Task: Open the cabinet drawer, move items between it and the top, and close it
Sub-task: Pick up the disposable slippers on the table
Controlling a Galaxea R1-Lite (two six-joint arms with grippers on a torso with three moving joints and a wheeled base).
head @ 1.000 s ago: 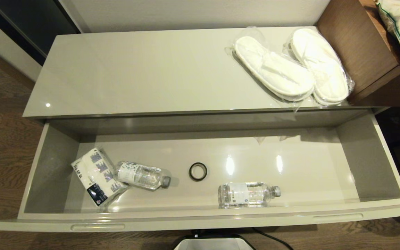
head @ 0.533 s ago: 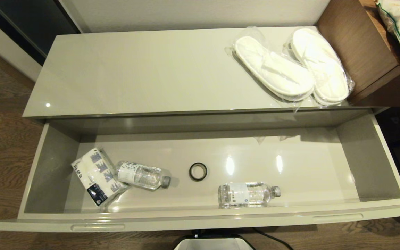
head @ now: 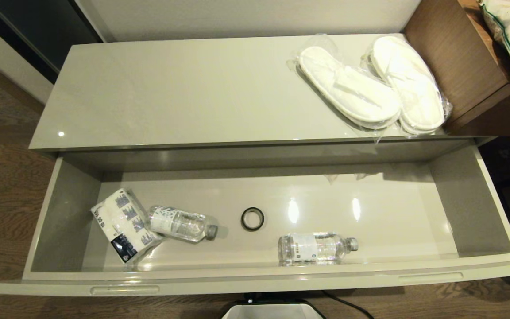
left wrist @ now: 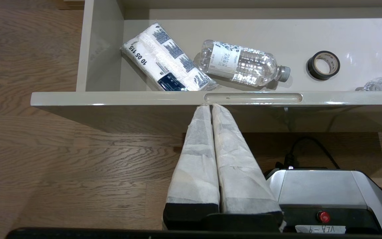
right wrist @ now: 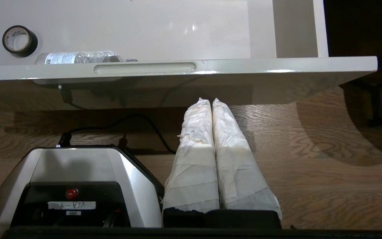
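Note:
The long grey-beige drawer (head: 255, 279) stands pulled fully out below the cream-white top (head: 184, 88). Two white slippers in clear plastic bags, one (head: 348, 86) beside the other (head: 407, 82), lie on the top's right end. Neither arm shows in the head view. My left gripper (left wrist: 210, 107) is shut and empty, its tips just below the drawer front under the left slot (left wrist: 253, 98). My right gripper (right wrist: 211, 101) is shut and empty too, low in front of the drawer front (right wrist: 277, 69), to the right of the right slot (right wrist: 144, 68).
Inside the drawer lie a blue-printed tissue pack (head: 122, 223), two clear water bottles, one (head: 182, 223) on the left and one (head: 314, 247) near the front, and a black tape roll (head: 252, 219). A brown wood-grain desk (head: 463, 62) abuts the top's right end. My base (head: 272, 310) sits below the drawer front.

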